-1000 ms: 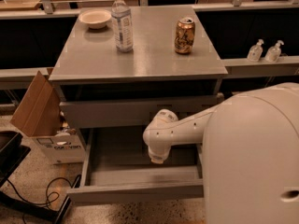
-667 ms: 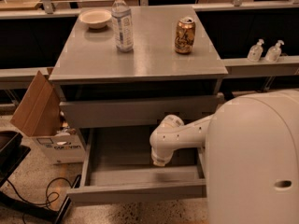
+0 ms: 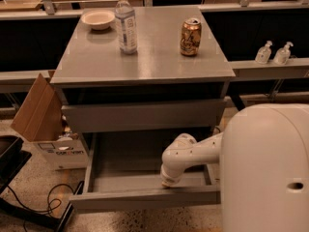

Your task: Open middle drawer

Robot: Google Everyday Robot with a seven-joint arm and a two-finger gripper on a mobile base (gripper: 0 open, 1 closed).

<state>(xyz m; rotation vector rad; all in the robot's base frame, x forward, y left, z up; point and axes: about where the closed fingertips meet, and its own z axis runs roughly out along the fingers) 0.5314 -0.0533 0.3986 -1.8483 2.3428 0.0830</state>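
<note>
The middle drawer (image 3: 145, 198) of the grey cabinet stands pulled far out, and its wide shallow grey tray (image 3: 125, 158) shows. My white arm (image 3: 193, 151) reaches in from the right and bends down into the tray. My gripper (image 3: 170, 181) is at the arm's lower end, pointing down just behind the drawer's front panel, right of its middle. The taller, wider drawer front (image 3: 145, 116) above it stands slightly out from the cabinet. The lowest drawer is hidden under the open one.
On the cabinet top (image 3: 145, 57) stand a water bottle (image 3: 126, 23), a brown can (image 3: 190, 36) and a white bowl (image 3: 98, 19). A cardboard box (image 3: 41, 117) and cables (image 3: 43, 204) are on the floor at the left. My white body (image 3: 265, 168) fills the lower right.
The arm's end has shifted right and down toward the drawer's front panel. The drawer stays pulled out about as far as before.
</note>
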